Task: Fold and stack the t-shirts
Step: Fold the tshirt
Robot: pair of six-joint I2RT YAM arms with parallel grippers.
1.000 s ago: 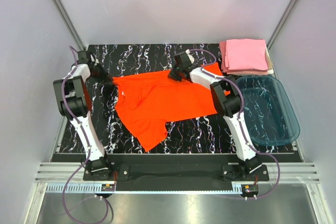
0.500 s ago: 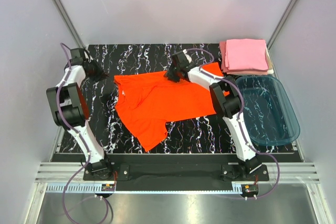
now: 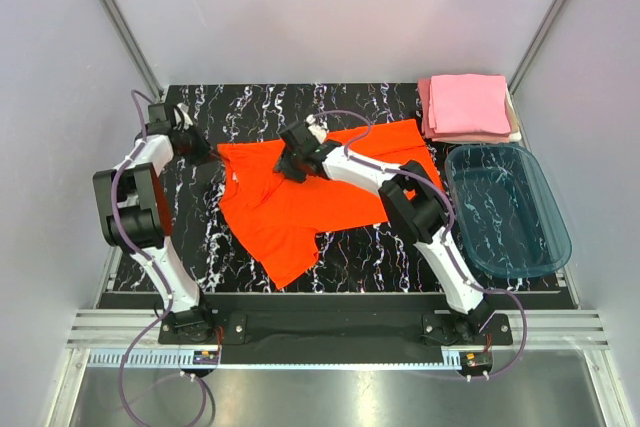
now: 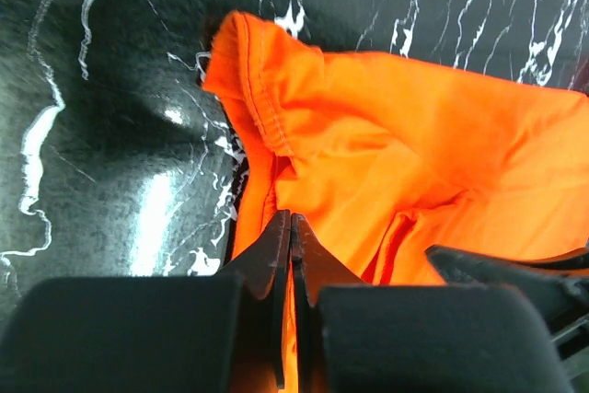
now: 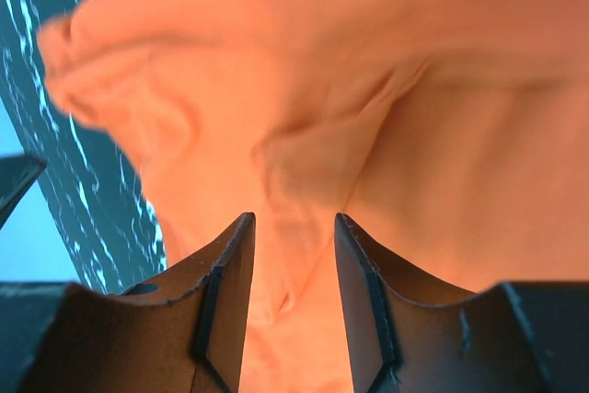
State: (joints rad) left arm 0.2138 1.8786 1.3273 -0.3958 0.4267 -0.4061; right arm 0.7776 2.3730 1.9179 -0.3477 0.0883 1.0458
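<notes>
One orange-red t-shirt (image 3: 300, 202), plain, hem stitched in matching thread. One stack of folded t-shirts (image 3: 468, 104), dyed light pink, unpatterned. One tub (image 3: 510, 212), moulded in translucent teal. One counter (image 3: 380, 247), finished in black, veined white like marble. Two arms (image 3: 452, 269), cased in white, jointed in black.

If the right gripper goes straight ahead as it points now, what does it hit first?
The orange shirt: a raised fold sits dead ahead of the right gripper, seemingly close; depth is unclear.

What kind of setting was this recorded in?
Probably a lab robot cell: plain grey enclosure walls, aluminium rails at the near edge, and a black marble-patterned tabletop bearing a bright orange-red t-shirt.
</notes>
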